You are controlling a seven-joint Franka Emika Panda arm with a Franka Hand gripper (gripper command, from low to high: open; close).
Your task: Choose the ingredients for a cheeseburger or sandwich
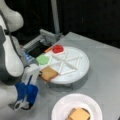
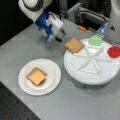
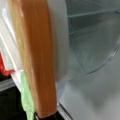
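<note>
A tan-brown toast square (image 1: 49, 73) (image 2: 74, 45) lies at the rim of the white divided tray (image 1: 81, 66) (image 2: 90, 75), one corner over the edge. My gripper (image 1: 40, 74) (image 2: 62, 37) is right at that corner, on the side away from the tray's middle. The wrist view is filled by the toast (image 3: 37, 57) seen edge-on. A green lettuce piece (image 1: 43, 60) (image 2: 95, 40) and a red tomato disc (image 1: 57, 49) (image 2: 114, 51) sit in neighbouring tray sections. On the white paper plate (image 1: 62, 105) (image 2: 51, 83) rests a small stack topped by a yellow cheese square (image 1: 79, 114) (image 2: 36, 75).
The grey table (image 2: 62, 105) carries the tray and the plate side by side. Behind the tray stand a metal frame (image 1: 47, 35) and an upright pole (image 1: 55, 15). An orange piece (image 2: 81, 28) lies beyond the tray.
</note>
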